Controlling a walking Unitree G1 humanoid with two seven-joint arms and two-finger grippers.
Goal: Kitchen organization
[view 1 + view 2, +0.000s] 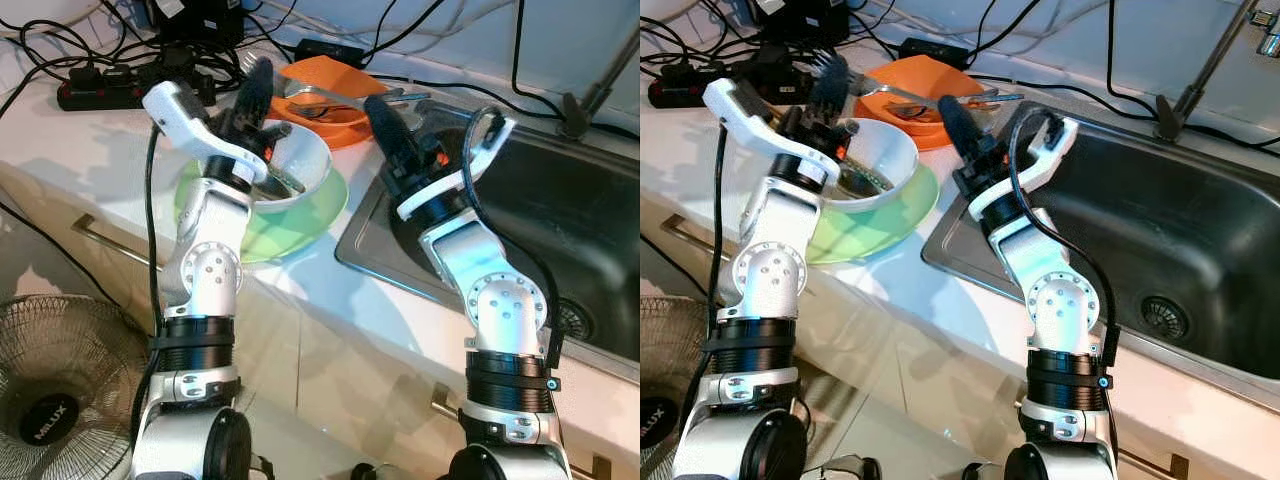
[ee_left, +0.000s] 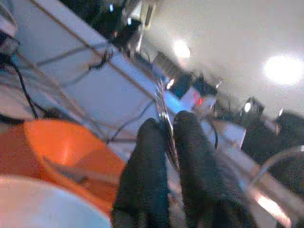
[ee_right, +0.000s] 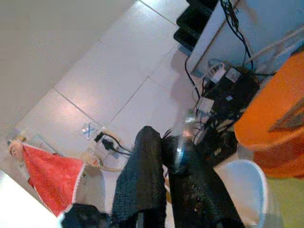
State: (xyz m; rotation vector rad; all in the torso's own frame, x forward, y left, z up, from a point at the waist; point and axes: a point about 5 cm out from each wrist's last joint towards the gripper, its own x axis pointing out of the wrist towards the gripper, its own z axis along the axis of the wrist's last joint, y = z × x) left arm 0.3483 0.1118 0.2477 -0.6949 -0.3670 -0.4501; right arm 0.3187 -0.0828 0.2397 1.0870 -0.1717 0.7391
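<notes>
Sorting the counter (image 1: 90,150) beside the sink (image 1: 1200,230) probably means gathering loose cutlery into one dish. Treat the step in hand as carrying a utensil to its place.

Steer clear of the sink edge and of the cables at the back of the counter. Avoid nudging the green plate (image 1: 310,225), since the white bowl (image 1: 305,165) sits on it and could slide. Aim for the orange bowl (image 1: 335,75) just behind, if that is the target, where a spoon (image 1: 330,95) already lies. Lower slowly, tip first, and release only once the tip rests inside.

Note the left gripper (image 2: 164,137), raised over the far rim of the white bowl and clamped on the utensil (image 2: 166,118). Note the right gripper (image 3: 164,142), lifted at the far left corner of the sink with its fingers pressed together. Disregard the small glint between them, too unclear to name.

Expect a thin, bright metal piece, seen edge-on and standing up past the fingertips. Read it as a fork with caution. Anticipate a slippery, narrow grip likely to pivot if bumped.
</notes>
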